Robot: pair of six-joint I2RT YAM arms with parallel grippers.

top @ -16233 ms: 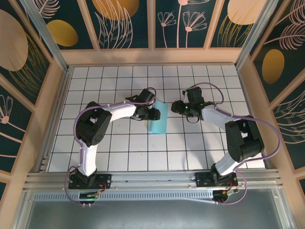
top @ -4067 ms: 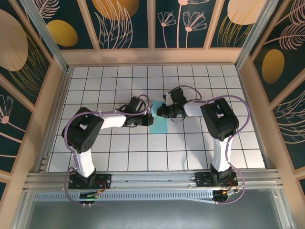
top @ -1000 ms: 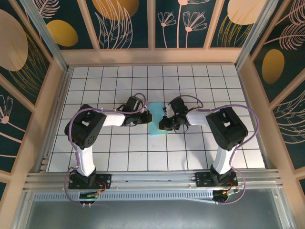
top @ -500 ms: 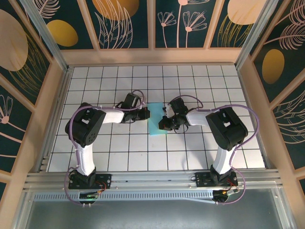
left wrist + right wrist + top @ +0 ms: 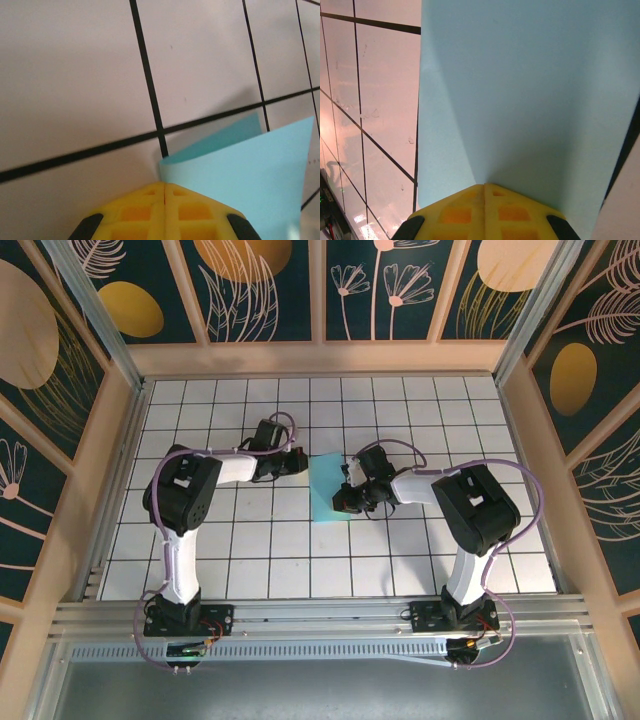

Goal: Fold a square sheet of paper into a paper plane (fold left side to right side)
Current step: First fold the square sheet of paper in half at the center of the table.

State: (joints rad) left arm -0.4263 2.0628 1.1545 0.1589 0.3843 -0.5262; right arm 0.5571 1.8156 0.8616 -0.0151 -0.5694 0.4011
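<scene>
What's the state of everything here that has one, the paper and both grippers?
paper: folded double, layers gaping a little at one edge
left gripper: shut, tip at the paper's edge
right gripper: shut, tip at the paper

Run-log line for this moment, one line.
paper sheet: folded double | left gripper: jaws shut, at sheet's left edge | right gripper: jaws shut, tip on sheet
</scene>
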